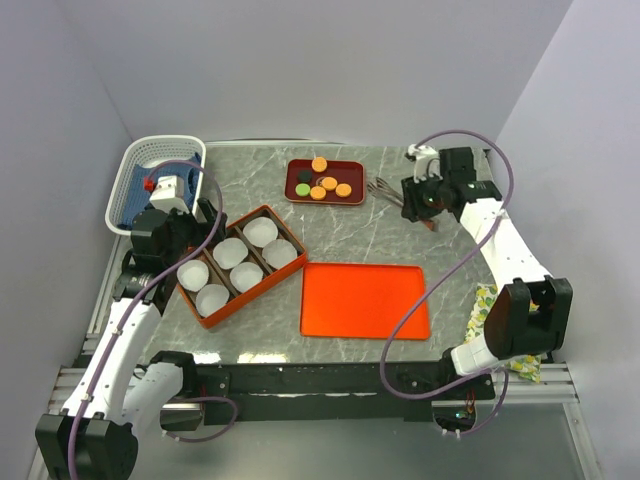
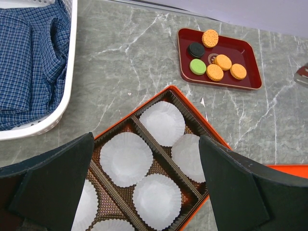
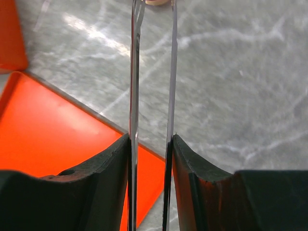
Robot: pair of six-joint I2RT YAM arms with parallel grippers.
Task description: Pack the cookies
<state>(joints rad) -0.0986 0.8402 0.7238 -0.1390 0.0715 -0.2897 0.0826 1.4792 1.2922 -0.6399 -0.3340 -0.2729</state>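
Jaws of the right gripper [image 3: 150, 139] are clamped on metal tongs [image 3: 134, 72], presumably the tool for lifting the cookies [image 1: 322, 185]. Left gripper [image 2: 144, 139] jaws stand apart, empty, over the box [image 2: 144, 107].

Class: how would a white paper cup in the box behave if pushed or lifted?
The paper cups look thin and pleated, so probably very light and easily crushed. Seemingly loose in the box, one may slide or tip.

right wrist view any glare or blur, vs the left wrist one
Right wrist view: glare streak on the table, tongs soft-edged near the top. Left wrist view: cookies sharp, pincer fingers dark and shadowed.
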